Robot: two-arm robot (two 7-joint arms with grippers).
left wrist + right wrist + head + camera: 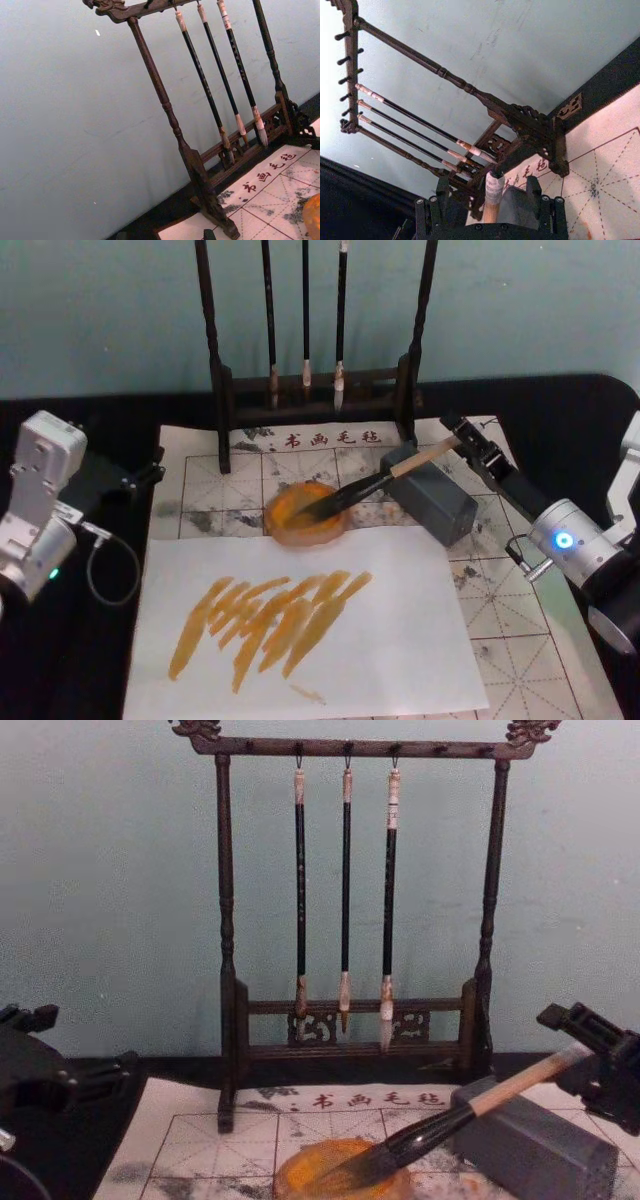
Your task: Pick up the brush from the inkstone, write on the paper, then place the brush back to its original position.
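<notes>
The brush [370, 485] lies slanted, its tan shaft propped on the grey block-shaped inkstone [435, 502] and its dark bristles in a round orange dish [300, 515]. My right gripper [462, 443] is open and straddles the brush's white-wrapped end [494, 187], with a gap on each side. From the chest, the brush [440, 1130] slopes up to that gripper [575, 1050]. The paper [200, 475], printed with a grid and red characters, lies under everything. My left gripper [150, 472] stays parked at the paper's left edge.
A plain white sheet [400, 640] with orange strokes covers the paper's front part. Behind stands a dark wooden rack [222, 390] with three thin brushes [345, 890] hanging from it. The table around is black.
</notes>
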